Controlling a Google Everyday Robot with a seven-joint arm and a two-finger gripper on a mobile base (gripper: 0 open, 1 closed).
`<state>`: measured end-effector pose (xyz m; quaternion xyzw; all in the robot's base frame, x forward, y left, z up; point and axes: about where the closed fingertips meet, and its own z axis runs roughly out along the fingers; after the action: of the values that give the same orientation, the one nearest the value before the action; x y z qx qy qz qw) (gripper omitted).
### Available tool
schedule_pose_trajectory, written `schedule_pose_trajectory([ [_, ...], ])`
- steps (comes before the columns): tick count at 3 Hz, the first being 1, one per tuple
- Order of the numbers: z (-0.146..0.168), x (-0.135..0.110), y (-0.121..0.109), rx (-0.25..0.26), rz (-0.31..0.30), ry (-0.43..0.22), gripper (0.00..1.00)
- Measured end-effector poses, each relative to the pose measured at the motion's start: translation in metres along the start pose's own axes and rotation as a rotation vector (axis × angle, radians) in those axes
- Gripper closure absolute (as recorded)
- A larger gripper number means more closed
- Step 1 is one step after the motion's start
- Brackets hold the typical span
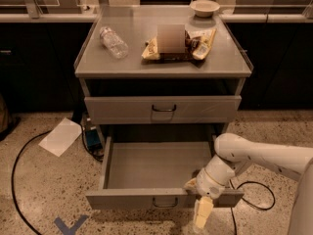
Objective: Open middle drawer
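middle drawer (146, 165) standing open, gripper (202, 213) hanging at its front.

the middle drawer is sitting far out of the cabinet (93, 65), below the shut upper drawer (205, 109), showing its bare grey tray; its front is facing the camera with the small handle (164, 202) at centre. the white arm (254, 155) is reaching in from the right and the gripper is pointing down, just right of the handle, over the right part of the drawer front; it is spread wide open. on the cabinet a bottle (113, 42) is lying on its side, snack bags (198, 40) are resting mid-top and a bowl (205, 7) is sitting at the back. a paper (61, 136) and a cable (14, 180) are lying on the floor to the left.
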<state>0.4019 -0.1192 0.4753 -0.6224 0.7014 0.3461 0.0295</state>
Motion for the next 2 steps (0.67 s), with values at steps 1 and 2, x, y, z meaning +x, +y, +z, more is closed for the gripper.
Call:
schedule_pose_trajectory([
  [1, 0.006, 0.002, -0.008, 0.008, 0.005, 0.015, 0.0],
  [2, 0.022, 0.01, -0.007, -0.009, 0.02, 0.012, 0.0],
])
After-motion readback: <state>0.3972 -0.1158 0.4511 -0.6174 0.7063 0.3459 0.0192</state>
